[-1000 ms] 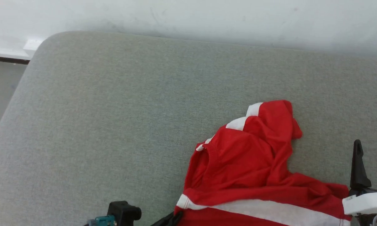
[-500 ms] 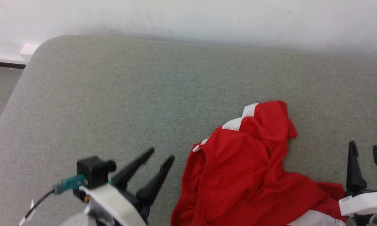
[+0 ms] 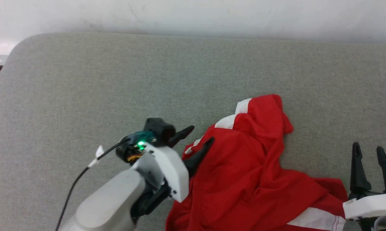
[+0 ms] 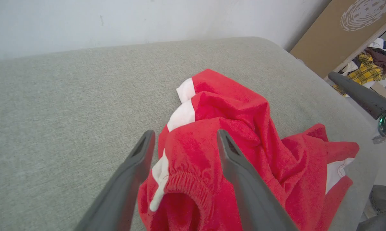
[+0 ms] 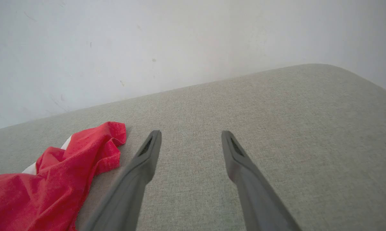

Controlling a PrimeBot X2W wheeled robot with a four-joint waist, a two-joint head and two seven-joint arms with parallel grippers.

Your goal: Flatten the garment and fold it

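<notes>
The left gripper (image 3: 202, 133) has its two fingers wide apart at the left edge of the garment (image 3: 250, 166), with red cloth showing between them. The red garment lies in a crumpled heap on the gray cushion (image 3: 83, 80), toward the right side. Just right of the heap, the right gripper (image 3: 368, 146) has its fingers apart too, over bare cushion.

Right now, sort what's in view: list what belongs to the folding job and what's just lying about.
Belongs to the job:
red garment, crumpled on the grey padded surface
left pincer, open by its waistband
right pincer, open over bare surface

Just lying about:
heap of clothes
brown board, both beyond the surface
</notes>
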